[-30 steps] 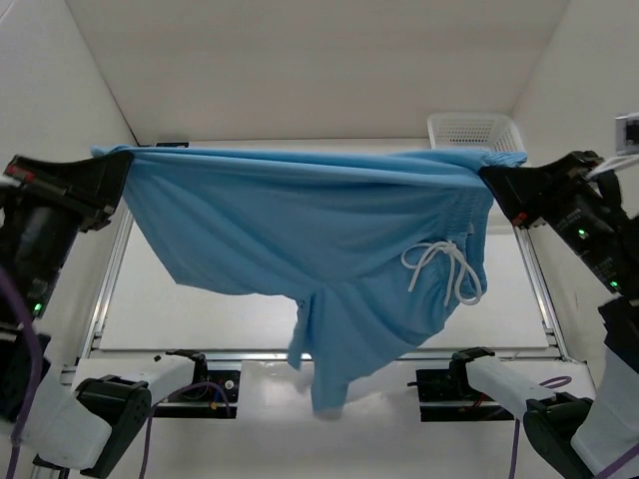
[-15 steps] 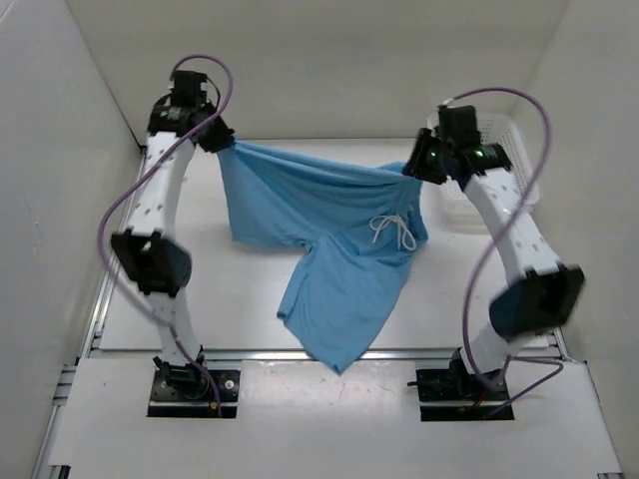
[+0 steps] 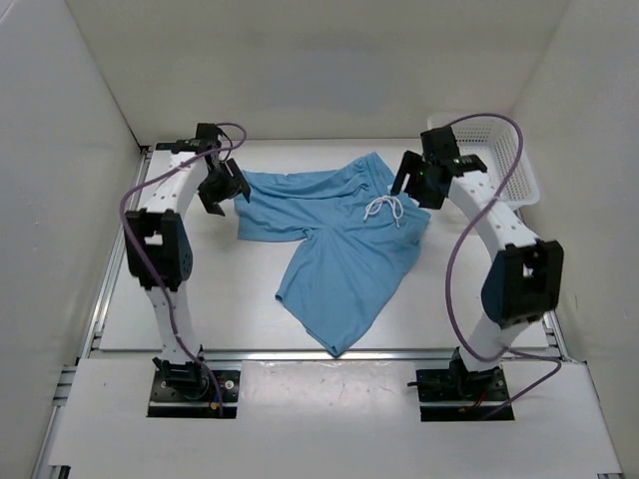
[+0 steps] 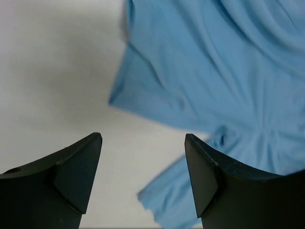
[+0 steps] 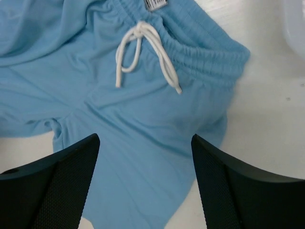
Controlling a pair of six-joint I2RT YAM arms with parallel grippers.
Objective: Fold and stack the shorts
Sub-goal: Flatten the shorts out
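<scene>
Both sets of fingers (image 4: 71, 181) spread — shorts (image 3: 339, 249) lie between.

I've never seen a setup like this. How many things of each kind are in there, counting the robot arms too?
Light sky-blue soft fabric shorts with a white drawstring: 1
White plastic mesh basket: 1
White and black robot arms: 2, the left arm and the right arm
Total: 4
</scene>
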